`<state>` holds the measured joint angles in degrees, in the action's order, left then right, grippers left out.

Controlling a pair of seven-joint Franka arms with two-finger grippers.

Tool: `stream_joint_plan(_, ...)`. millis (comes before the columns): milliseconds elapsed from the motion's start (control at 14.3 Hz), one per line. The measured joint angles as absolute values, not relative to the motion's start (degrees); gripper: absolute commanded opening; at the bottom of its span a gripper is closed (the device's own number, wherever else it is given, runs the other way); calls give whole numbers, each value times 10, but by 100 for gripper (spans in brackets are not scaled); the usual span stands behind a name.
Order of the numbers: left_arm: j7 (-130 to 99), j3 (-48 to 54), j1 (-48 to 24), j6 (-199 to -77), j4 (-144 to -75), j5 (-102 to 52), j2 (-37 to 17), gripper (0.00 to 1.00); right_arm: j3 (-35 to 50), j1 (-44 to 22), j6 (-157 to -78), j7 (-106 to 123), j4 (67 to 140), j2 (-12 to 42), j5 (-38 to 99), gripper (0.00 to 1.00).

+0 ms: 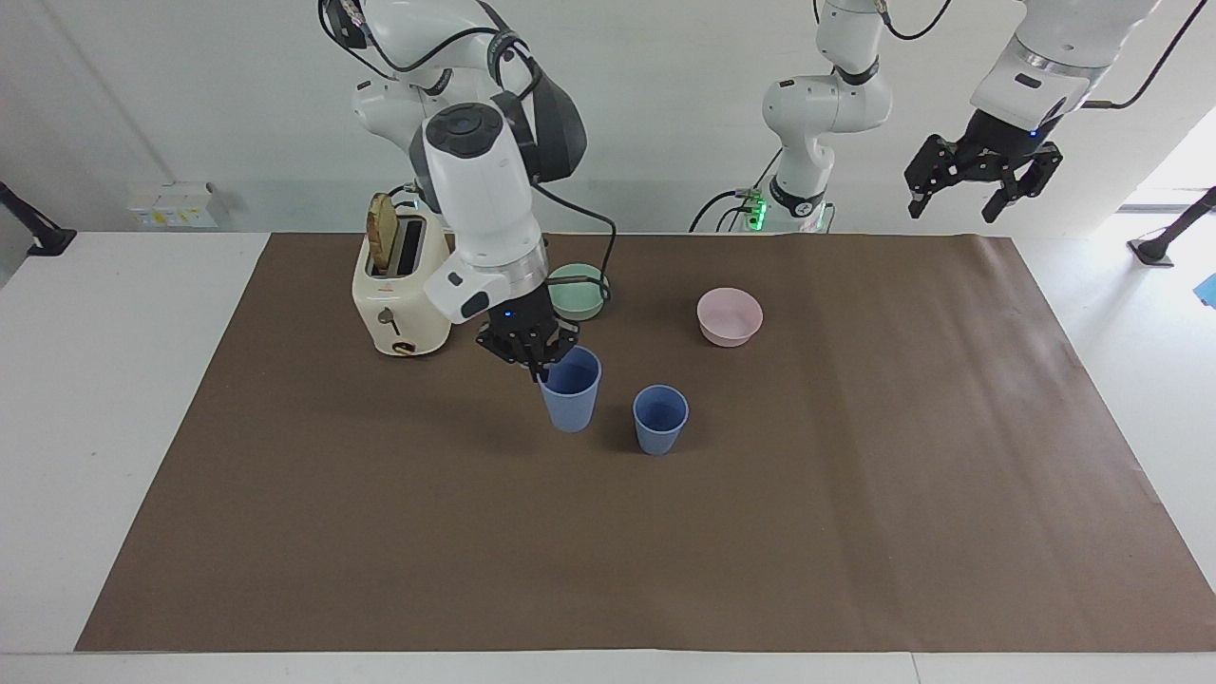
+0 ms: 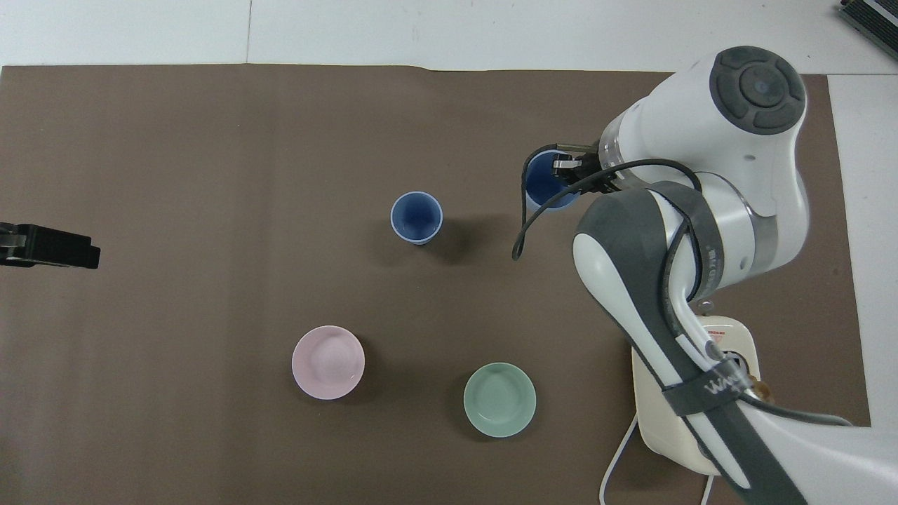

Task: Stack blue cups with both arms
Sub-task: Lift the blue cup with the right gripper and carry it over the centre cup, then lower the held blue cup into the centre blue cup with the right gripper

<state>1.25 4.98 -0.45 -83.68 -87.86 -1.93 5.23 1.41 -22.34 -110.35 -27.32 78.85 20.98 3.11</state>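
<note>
held periwinkle-blue plastic tumbler (image 1: 571,390): frame centre, clear of the brown paper mat (image 1: 855,532) | second periwinkle-blue plastic tumbler (image 1: 660,419): just beside, standing on mat | mint-green bowl (image 1: 581,293), pink bowl (image 1: 730,316): above them | cream toaster (image 1: 397,296): upper left, slice of bread (image 1: 381,233) in slot

Two blue cups: held cup (image 1: 571,389) and standing cup (image 1: 660,419), both matte periwinkle, insides darker blue. Mint-green bowl (image 1: 579,290). Pale pink bowl (image 1: 729,316). Cream toaster (image 1: 399,294), tan bread slice (image 1: 382,233) in it. Plain brown mat (image 1: 665,541) on white tabletop (image 1: 114,380). Arms white with grey; right gripper (image 1: 534,356) and left gripper (image 1: 980,180) black.
</note>
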Motion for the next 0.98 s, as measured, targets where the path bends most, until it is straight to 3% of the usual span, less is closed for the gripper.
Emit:
stream_joint_plan(280, 12, 50, -4, -837, -879, -19, 52, 100, 18, -260, -1104, -283, 765, 220, 33, 0)
stream_joint_plan(981, 12, 50, -4, -837, -879, -19, 52, 100, 39, -259, -1116, -281, 763, 234, 54, 0)
